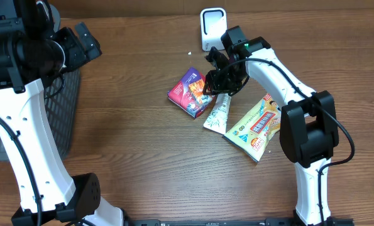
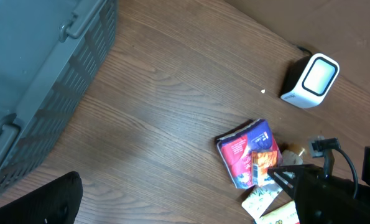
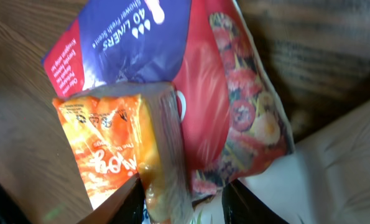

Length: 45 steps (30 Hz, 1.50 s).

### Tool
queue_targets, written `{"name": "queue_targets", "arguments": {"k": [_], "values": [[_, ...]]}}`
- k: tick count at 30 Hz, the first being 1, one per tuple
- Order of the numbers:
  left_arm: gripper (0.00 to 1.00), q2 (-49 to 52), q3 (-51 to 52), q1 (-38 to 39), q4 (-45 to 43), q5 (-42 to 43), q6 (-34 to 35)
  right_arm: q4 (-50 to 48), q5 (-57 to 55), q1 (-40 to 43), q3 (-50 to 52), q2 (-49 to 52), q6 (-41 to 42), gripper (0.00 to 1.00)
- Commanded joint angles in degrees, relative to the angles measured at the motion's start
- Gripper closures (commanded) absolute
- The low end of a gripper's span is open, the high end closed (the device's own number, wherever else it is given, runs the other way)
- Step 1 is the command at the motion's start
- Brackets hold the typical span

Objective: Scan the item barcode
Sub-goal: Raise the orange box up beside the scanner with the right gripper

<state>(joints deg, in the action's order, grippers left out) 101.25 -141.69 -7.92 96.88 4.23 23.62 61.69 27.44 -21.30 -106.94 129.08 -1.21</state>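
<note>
Right wrist view had the right end effector [image 3: 181, 202] narrowed around the orange packet [image 3: 119, 146], which sat on top of the liner pack [image 3: 172, 56] near the middle of the worktop [image 1: 143, 157]. Its dark fingers [image 3: 122, 202] flanked the packet's crumpled end, and the packet looked merely straddled, not yet pinched. The pinch seemed best checked first: it should take the packet alone, not the film of the pack under it. A straight lift would then keep the pack from being dragged along. No barcode showed in any view, so the face to present could not be told; the wrist would likely have to turn the packet slowly before the window of the scanner [image 1: 213, 26]. The scanner stood upright just behind the pile — a short carry, needing little height. A tube [image 1: 217, 112] and a yellow bag [image 1: 256, 124] lay just beside the arm on its right, so any swing looked safer up and back than sideways. Bare wood lay open between the pile and the basket [image 1: 64, 107] at the left. The left end effector [image 1: 89, 43] hung wide and empty by the basket, well apart. Room behind the scanner could not be judged, since it stood at the top edge of the overhead picture.
</note>
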Motion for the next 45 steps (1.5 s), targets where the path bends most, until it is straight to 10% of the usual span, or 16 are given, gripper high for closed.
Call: {"name": "queue_targets", "arguments": {"k": [1,11,45], "values": [[0.00,0.00,0.15,0.07,-0.09,-0.35,0.20,1.64,-0.83,0.72,-2.40,-0.07,2.21,0.59],[0.00,0.00,0.15,0.07,-0.09,-0.35,0.20,4.68,-4.63,1.11,-6.21,-0.15,2.67,0.49],[0.00,0.00,0.15,0.07,-0.09,-0.35,0.20,-0.61,-0.81,-1.51,-0.96,-0.02,-0.55,0.61]]}}
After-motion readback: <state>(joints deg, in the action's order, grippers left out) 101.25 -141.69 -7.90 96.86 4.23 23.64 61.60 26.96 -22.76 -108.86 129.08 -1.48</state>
